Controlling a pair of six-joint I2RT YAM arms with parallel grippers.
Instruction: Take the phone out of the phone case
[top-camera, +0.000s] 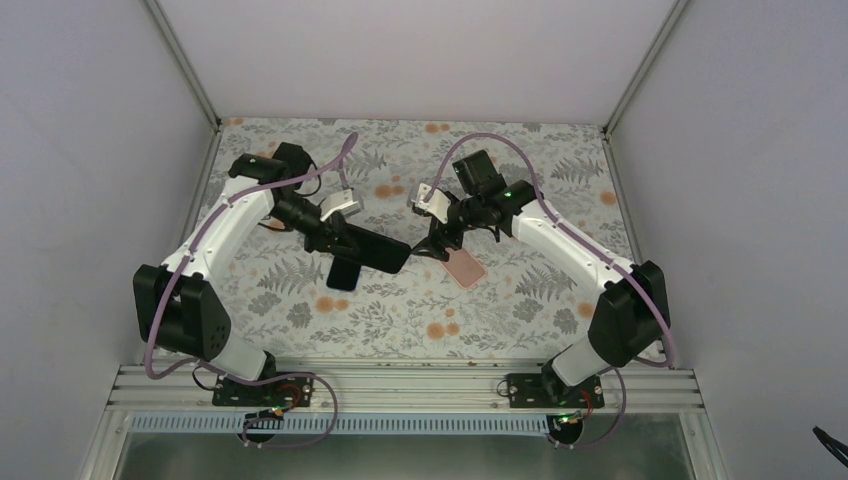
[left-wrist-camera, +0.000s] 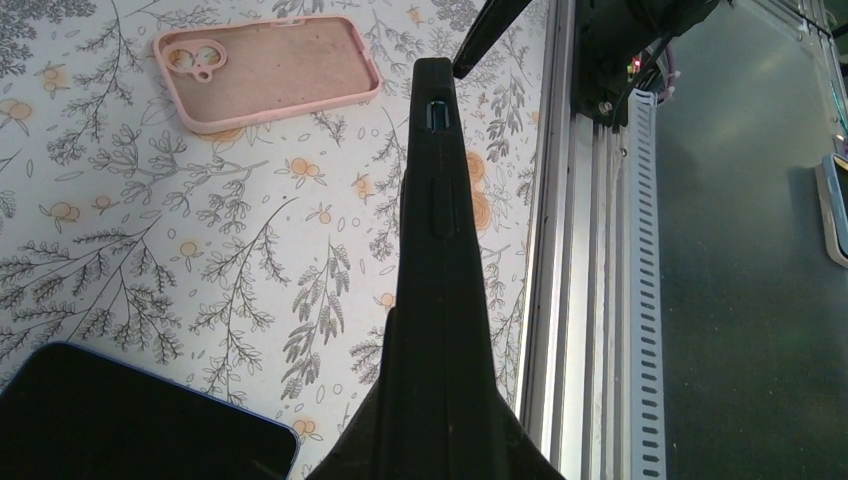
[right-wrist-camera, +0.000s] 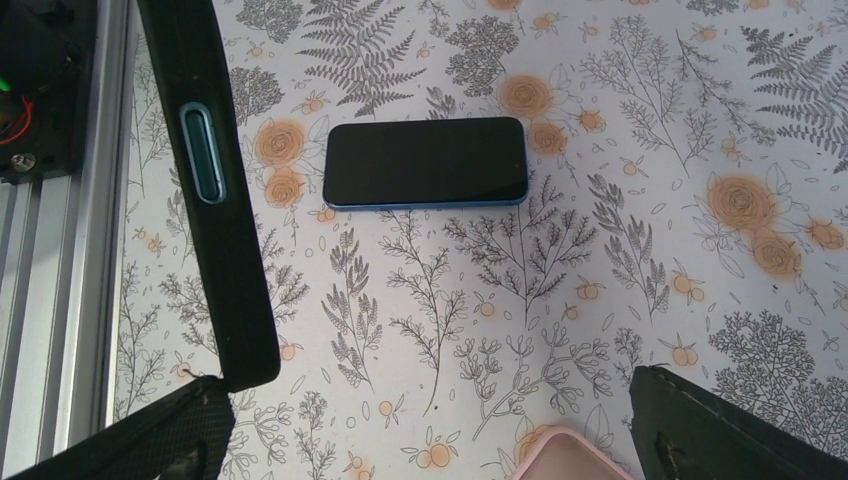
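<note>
Phone (right-wrist-camera: 425, 162) lies flat near left tool (top-camera: 340, 238), which clamps black case (right-wrist-camera: 215, 190); right tool (right-wrist-camera: 428, 400) gapes.

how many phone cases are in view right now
2. A pink case lies empty on the table. A black case is clamped in the left hand, above the table. More could be hidden outside the views.
</note>
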